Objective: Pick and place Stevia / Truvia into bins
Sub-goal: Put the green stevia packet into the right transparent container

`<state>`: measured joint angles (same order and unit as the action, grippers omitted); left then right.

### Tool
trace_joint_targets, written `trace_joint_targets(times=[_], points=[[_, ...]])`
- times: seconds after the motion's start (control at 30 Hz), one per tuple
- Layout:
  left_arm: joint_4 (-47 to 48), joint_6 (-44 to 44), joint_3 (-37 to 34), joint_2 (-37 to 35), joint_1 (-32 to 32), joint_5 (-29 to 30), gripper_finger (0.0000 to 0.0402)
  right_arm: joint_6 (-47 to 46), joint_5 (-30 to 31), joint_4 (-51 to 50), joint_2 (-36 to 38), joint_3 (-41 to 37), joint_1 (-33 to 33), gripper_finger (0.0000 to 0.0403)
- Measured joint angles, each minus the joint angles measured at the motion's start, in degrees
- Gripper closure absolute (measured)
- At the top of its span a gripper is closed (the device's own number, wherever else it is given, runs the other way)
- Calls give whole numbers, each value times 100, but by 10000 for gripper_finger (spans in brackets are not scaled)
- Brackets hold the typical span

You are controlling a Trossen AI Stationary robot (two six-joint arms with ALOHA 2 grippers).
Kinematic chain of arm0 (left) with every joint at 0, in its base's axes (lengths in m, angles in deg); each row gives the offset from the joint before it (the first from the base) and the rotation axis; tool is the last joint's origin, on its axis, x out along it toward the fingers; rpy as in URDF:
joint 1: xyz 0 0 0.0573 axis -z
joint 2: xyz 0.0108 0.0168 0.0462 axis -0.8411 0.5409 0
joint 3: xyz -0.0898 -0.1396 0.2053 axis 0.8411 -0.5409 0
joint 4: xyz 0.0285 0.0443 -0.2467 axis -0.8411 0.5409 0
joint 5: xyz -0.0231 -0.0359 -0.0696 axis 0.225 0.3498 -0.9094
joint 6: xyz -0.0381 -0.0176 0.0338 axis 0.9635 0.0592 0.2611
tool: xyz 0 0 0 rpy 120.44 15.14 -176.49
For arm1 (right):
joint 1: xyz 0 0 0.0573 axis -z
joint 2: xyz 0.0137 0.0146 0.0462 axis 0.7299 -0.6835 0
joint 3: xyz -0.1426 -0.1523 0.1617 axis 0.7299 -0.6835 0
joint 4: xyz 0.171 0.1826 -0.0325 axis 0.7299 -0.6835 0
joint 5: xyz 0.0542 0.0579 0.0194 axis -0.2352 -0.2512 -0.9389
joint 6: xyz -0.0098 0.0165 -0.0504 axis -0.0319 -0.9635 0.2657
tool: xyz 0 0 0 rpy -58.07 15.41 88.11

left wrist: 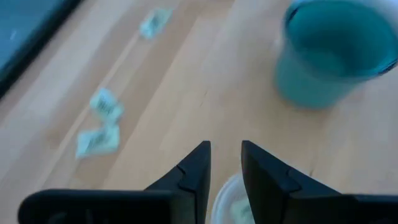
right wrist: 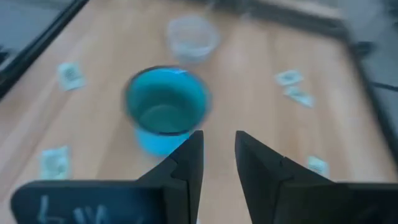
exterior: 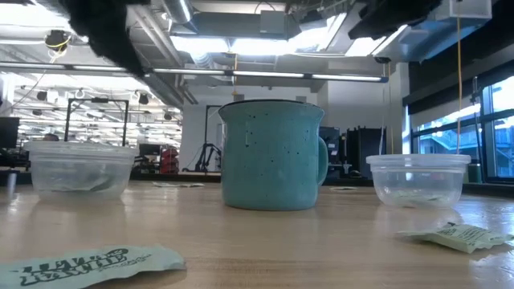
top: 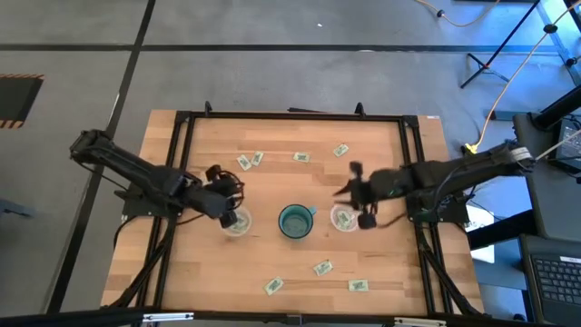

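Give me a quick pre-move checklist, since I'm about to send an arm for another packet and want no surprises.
1. Left gripper empty, fingers apart above the left cup: ok.
2. Right gripper empty, fingers apart: ok.
3. Both cups upright, right cup included: ok.
4. Loose packets still on the table, e.g. the nearest front packet: ok, work remains.
5. Teal mug between the cups, free of packets: cannot tell.
6. Packet count in each cup: cannot tell.

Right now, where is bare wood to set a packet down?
Bare: the wood between the teal mug and the far packets, and the near-left corner. Crowded: the row of clear cups beside the mug, under both grippers.
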<state>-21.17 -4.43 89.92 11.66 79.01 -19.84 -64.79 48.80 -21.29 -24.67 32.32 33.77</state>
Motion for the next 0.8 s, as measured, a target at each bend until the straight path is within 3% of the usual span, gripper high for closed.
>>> trace_joint_targets(times=[0.27, 0.5, 0.8], points=[[-1950, -1205, -1028, -904, -50, -558, 317, -828, 1, -263, -1424, 648, -1020, 306], [-3042, -1659, -1958, -1421, -50, -582, 319, -2089, 2, -68, -2365, 873, -1609, 306], [-3224, -1744, -2251, -1568, -50, -529, 319, -2885, 8, 521, -3427, 871, -1897, 306]])
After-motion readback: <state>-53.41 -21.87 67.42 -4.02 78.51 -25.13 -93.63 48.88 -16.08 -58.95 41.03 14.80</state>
